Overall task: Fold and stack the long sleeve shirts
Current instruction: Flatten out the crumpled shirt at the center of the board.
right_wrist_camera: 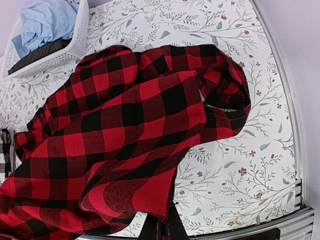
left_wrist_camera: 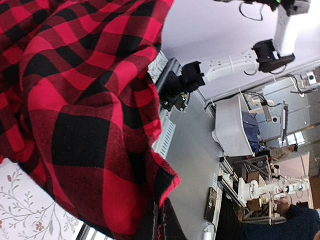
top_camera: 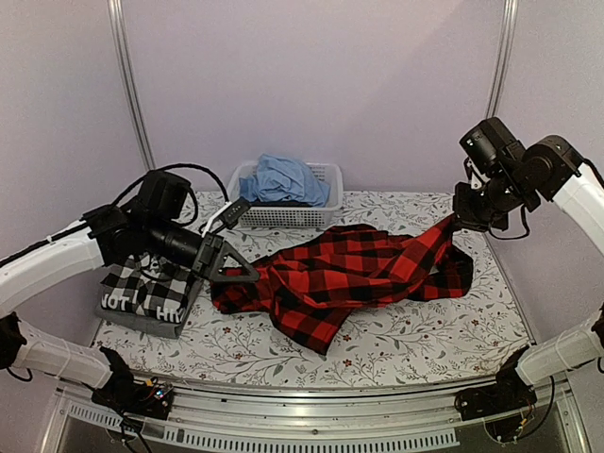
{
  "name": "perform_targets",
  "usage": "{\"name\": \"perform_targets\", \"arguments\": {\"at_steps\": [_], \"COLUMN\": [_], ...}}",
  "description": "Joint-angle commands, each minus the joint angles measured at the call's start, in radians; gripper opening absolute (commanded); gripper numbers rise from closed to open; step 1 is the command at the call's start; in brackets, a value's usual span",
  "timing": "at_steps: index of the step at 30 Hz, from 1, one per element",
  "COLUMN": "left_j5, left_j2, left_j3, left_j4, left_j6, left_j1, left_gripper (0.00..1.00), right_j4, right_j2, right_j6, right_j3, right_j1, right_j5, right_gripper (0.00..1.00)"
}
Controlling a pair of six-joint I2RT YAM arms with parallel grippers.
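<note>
Floral-patterned counter (top_camera: pixel 425 330) carries the large red-and-black check flannel shirt (top_camera: pixel 349 269), stretched across it. My left end effector (top_camera: pixel 247 274) is clamped on its left edge, my right end effector (top_camera: pixel 460 223) on its lifted right corner. A folded black-and-white check shirt (top_camera: pixel 142 283) lies at the counter's left end.

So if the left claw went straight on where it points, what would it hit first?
The red-and-black checked shirt. The left claw is shut on its edge and points into the bunched cloth, I think.

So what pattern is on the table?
The table is white with small leafy floral sprigs, clearest in the right wrist view.
</note>
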Motion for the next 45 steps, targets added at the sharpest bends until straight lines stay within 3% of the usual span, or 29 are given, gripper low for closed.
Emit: {"name": "perform_targets", "arguments": {"at_steps": [1, 7, 10, 11, 12, 13, 16, 18, 21, 25, 32, 38, 45], "left_j5": [0.118, 0.057, 0.009, -0.016, -0.052, -0.102, -0.226, -0.290, -0.373, -0.468, -0.614, -0.616, -0.622], "left_j2": [-0.027, -0.035, -0.046, -0.048, -0.046, -0.040, -0.006, 0.026, 0.094, 0.265, 0.551, 0.752, 0.923], "left_j3": [-0.017, -0.120, -0.188, -0.196, -0.194, -0.182, -0.120, -0.072, -0.016, 0.037, 0.152, 0.232, 0.309], "left_j4": [-0.032, -0.081, -0.102, -0.115, -0.131, -0.150, -0.191, -0.188, -0.112, 0.041, 0.283, 0.431, 0.471], "left_j6": [-0.014, -0.047, -0.070, -0.076, -0.079, -0.076, -0.070, -0.075, -0.085, -0.089, -0.107, -0.118, -0.141], "left_j1": [-0.064, -0.152, -0.160, -0.160, -0.159, -0.157, -0.123, -0.071, 0.002, 0.034, 0.051, 0.057, 0.081], "left_gripper": [0.00, 0.00, 0.12, 0.22, 0.34, 0.39, 0.58, 0.58, 0.54, 0.48, 0.39, 0.38, 0.35], "right_j4": [-0.064, -0.017, 0.058, 0.078, 0.100, 0.112, 0.135, 0.162, 0.280, 0.522, 0.834, 0.934, 0.997], "right_j2": [-0.049, -0.129, -0.201, -0.220, -0.244, -0.258, -0.257, -0.216, -0.139, -0.019, 0.268, 0.520, 0.668], "right_j6": [-0.056, -0.057, -0.002, 0.013, 0.027, 0.036, 0.039, 0.023, -0.026, -0.116, -0.177, -0.167, -0.144], "right_j3": [-0.002, -0.262, -0.448, -0.500, -0.539, -0.562, -0.538, -0.481, -0.427, -0.448, -0.392, -0.315, -0.269], "right_j1": [-0.005, 0.064, 0.128, 0.142, 0.151, 0.159, 0.162, 0.161, 0.142, 0.013, -0.054, -0.135, -0.248], "right_j5": [-0.150, -0.363, -0.431, -0.453, -0.472, -0.475, -0.422, -0.335, -0.217, -0.206, -0.190, -0.205, -0.274], "right_gripper": [0.00, 0.00, 0.00, 0.00, 0.04, 0.08, 0.35, 0.52, 0.61, 0.59, 0.47, 0.42, 0.31]}}
